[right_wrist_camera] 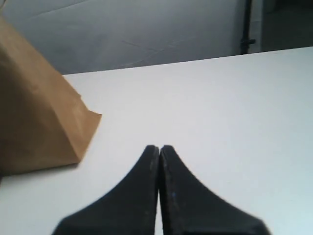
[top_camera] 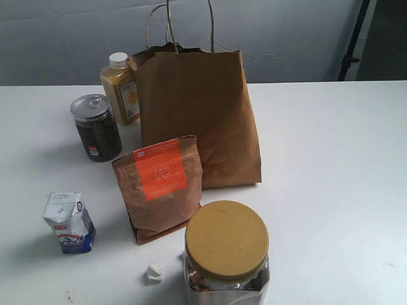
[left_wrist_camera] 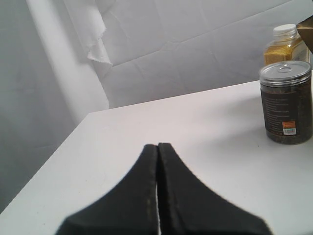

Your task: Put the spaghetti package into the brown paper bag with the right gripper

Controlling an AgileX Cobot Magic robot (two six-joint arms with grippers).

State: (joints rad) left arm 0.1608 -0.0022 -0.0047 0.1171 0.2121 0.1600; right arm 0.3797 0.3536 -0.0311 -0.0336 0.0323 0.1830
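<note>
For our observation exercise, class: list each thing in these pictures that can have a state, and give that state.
brown paper bag: upright, top open
brown pouch: standing, top closed
dark can: upright, lid on
yellow bottle: upright, capped
carton: upright, closed
big jar: lid on
left gripper: fingers shut, empty
right gripper: fingers shut, empty

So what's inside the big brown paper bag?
Nothing inside shows. The brown paper bag stands upright, and the exterior view sees only its front wall and top rim. Its walls cover whatever it holds, so I cannot tell whether it is empty.
</note>
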